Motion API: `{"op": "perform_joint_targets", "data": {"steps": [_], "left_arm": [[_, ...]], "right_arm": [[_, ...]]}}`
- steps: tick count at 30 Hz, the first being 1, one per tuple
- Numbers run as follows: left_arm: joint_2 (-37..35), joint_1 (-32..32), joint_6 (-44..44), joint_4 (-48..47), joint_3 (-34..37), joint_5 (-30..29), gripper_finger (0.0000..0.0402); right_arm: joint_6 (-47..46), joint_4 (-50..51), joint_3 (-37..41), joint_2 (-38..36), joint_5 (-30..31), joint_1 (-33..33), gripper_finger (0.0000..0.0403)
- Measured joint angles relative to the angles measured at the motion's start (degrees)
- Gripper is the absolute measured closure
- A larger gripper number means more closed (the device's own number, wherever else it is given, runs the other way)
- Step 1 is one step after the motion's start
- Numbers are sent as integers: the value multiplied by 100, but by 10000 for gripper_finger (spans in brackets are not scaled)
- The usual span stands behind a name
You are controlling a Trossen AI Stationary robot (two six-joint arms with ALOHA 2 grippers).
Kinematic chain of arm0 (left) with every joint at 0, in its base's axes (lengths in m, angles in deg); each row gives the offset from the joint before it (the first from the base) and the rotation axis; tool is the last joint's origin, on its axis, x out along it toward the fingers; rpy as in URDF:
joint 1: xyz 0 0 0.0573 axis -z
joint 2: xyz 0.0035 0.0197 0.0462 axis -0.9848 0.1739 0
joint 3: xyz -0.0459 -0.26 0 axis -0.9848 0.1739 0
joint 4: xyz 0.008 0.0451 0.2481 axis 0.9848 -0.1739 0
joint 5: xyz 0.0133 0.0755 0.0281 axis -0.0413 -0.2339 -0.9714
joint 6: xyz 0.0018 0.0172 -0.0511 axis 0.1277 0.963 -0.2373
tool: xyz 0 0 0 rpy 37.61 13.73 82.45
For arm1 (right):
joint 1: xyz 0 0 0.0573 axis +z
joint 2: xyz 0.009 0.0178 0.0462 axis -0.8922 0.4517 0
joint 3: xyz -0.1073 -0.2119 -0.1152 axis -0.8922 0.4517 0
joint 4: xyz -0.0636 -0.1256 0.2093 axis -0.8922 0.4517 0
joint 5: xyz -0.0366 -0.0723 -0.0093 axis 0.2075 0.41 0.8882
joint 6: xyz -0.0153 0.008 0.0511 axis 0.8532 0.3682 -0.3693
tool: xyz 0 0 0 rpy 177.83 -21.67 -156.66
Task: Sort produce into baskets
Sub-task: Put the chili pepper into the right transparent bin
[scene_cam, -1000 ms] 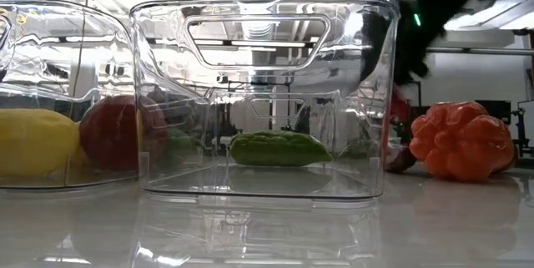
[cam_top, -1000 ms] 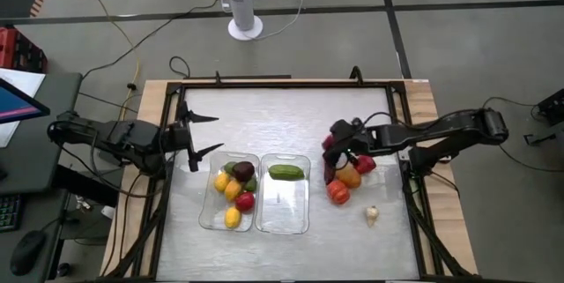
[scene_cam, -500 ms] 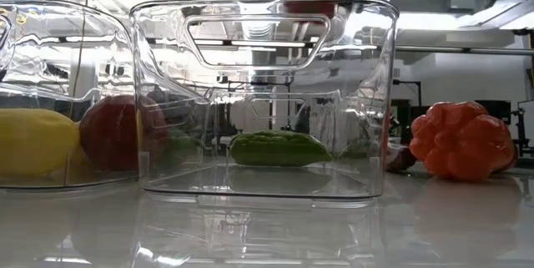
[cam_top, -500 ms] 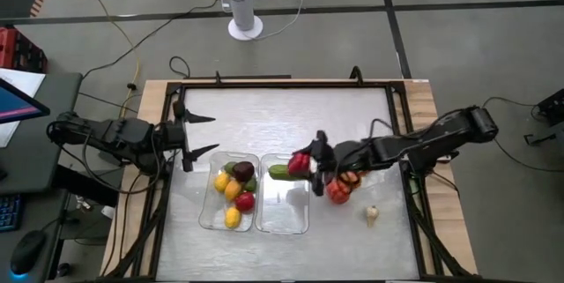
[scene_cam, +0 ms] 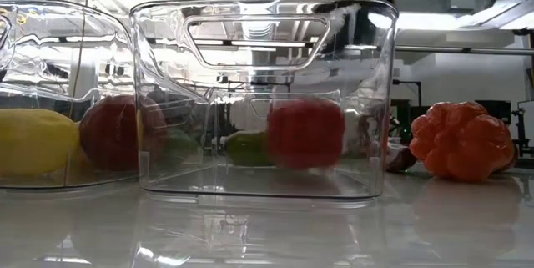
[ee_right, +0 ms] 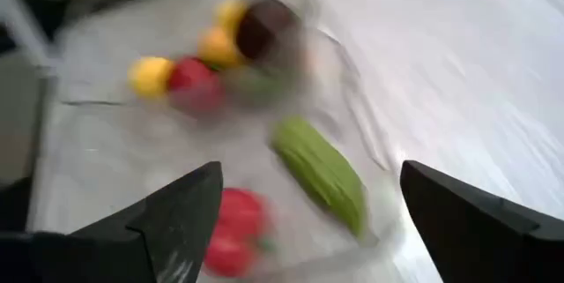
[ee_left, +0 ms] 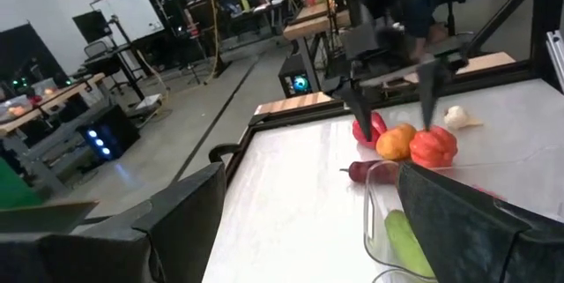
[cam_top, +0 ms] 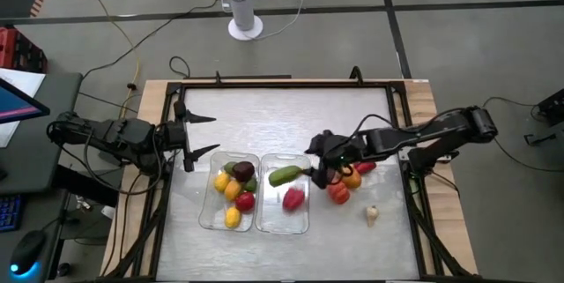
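Two clear baskets stand side by side at the table's near middle. The left basket (cam_top: 214, 211) holds several pieces: yellow, red, green and dark maroon. The right basket (cam_top: 282, 221) holds a green cucumber-like piece (cam_top: 284, 175) and a red piece (cam_top: 293, 197), which also shows in the low view (scene_cam: 304, 132). My right gripper (cam_top: 315, 167) is open and empty above the right basket's right rim. My left gripper (cam_top: 211, 133) is open and empty, left of the baskets.
On the table right of the baskets lie an orange piece (cam_top: 352, 178), a red-orange pepper (cam_top: 338, 193), a red piece (cam_top: 367, 167) and a whitish garlic-like piece (cam_top: 372, 216). A raised frame (cam_top: 401, 124) borders the table.
My right gripper has carried a red piece from the pile toward the table's left, over the right basket, opened and let it go. The red piece has fallen into the right basket, beside the green piece. The gripper has drawn back slightly toward the right.
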Motion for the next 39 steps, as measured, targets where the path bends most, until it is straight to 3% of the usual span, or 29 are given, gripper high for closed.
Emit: {"op": "perform_joint_targets", "data": {"steps": [7,12,21,27,39], "left_arm": [[-2,-1,-4,-16,0,-2,81],[2,-2,-6,38,-2,-2,81],[0,-2,86,99,-2,0,81],[0,-2,88,1,-2,-3,81],[0,-2,90,19,0,-41,81]], "right_arm": [[-1762,2289,-30,-120,237,-1,46],[-2528,2958,194,375,239,-209,55],[-2401,2795,201,1451,248,-861,56],[-2100,2638,206,1743,263,-1017,66],[-1637,2794,204,1699,374,-868,195]]}}
